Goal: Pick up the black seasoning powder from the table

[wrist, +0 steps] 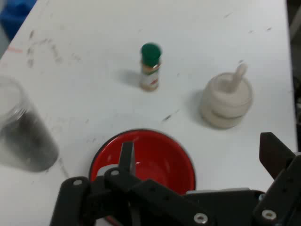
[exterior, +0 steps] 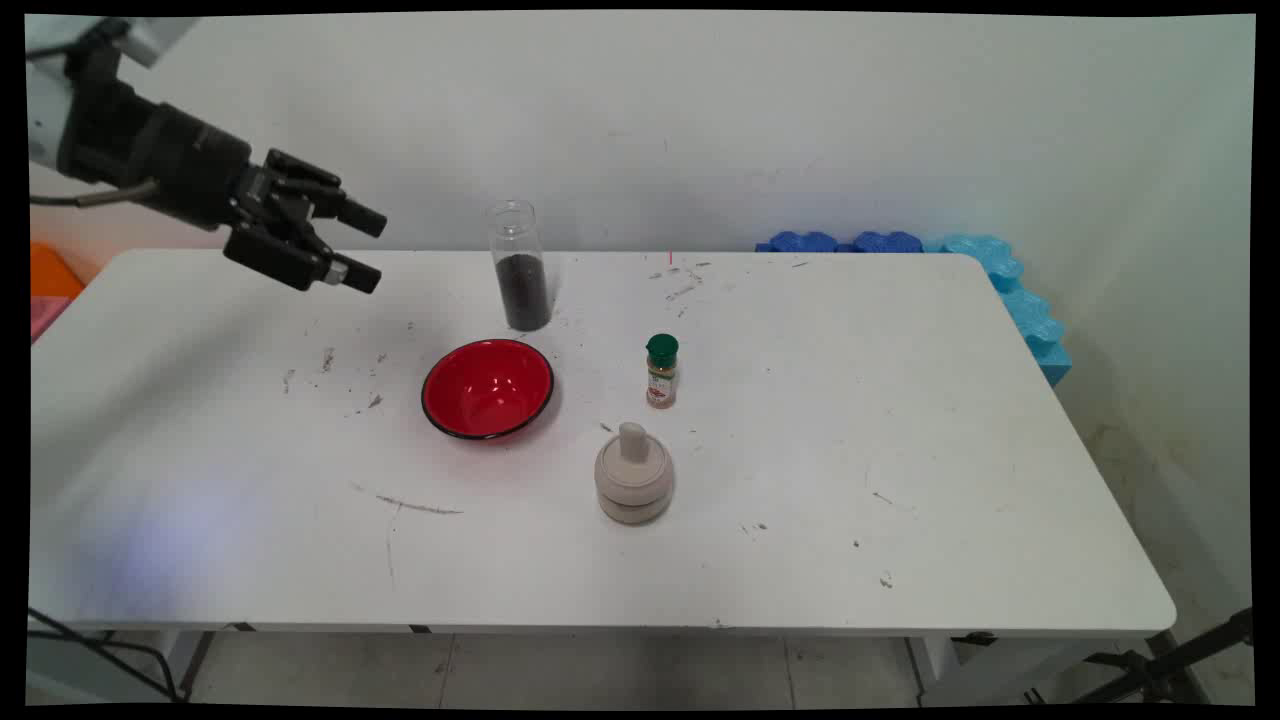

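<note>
Four things stand untouched on the counter: red bowl, glass jar of dark grains, green-capped spice bottle, beige lidded pot; tool hangs well left, fingers apart, empty.

red bowl beyond spread jaws, green-capped spice jar, beige lidded pot, dark-filled glass jar

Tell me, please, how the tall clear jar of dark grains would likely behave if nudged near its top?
The jar is tall and narrow, so it may tip. Its dark fill sits low, which probably steadies it somewhat. It looks uncapped, so tipping could spill.
</note>
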You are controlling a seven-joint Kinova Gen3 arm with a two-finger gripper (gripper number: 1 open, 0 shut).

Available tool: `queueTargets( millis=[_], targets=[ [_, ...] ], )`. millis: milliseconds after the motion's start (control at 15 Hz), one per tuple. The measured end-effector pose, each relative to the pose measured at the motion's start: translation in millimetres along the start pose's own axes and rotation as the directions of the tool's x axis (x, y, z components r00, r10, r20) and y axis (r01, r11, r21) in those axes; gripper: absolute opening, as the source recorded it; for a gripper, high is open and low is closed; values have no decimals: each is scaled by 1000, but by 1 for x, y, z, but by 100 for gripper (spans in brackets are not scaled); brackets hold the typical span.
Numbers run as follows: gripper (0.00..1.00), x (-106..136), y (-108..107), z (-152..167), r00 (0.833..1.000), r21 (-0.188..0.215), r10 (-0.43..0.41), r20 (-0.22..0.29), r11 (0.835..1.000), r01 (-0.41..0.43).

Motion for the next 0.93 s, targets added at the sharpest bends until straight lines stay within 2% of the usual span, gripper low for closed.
queueTargets(
  millis=[467,933],
  targets=[
    [100,-31,-17,28,996,105,-92,4,990,91],
    [100,-40,-35,64,982,204,-187,-38,960,191]
  ],
)
